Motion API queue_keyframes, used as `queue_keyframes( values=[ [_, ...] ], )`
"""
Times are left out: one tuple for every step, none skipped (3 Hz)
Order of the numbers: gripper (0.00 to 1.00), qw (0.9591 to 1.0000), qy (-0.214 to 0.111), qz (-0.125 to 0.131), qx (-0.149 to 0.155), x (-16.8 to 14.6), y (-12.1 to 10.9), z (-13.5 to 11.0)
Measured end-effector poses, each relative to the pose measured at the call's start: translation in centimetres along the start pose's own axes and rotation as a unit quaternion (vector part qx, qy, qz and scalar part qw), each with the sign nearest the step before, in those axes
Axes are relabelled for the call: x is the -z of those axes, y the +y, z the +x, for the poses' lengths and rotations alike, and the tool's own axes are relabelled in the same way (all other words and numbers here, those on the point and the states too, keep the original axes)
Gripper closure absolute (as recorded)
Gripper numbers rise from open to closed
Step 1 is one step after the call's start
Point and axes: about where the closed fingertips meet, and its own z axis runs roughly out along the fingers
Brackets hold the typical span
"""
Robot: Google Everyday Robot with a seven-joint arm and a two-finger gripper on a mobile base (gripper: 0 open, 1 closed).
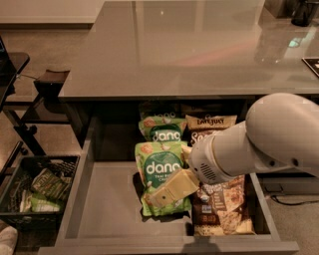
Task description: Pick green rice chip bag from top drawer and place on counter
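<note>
A light green rice chip bag (pixel 158 169) with a dark green "dang" circle lies flat in the open top drawer (pixel 107 209), near its middle. A second green "dang" bag (pixel 162 129) lies behind it. My gripper (pixel 169 191) reaches in from the right on a white arm and hangs over the front bag's lower right part, its cream finger (pixel 174 188) across the bag. The glossy grey counter (pixel 199 45) spans the view above the drawer.
Brown-and-cream "Sea Salt" bags (pixel 209 124) and another brown bag (pixel 222 211) lie at the drawer's right side. A black crate (pixel 35 191) with packets stands on the floor at left. A dark stand (pixel 30 99) is at far left. Dark objects (pixel 304 12) sit at the counter's far right.
</note>
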Motion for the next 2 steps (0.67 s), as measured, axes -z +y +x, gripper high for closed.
queue_keyframes(
  values=[
    [0.00,0.9999,-0.001,0.001,-0.011,0.03,-0.03,-0.06],
    [0.00,0.9996,-0.017,0.001,-0.021,-0.72,0.39,0.23]
  ],
)
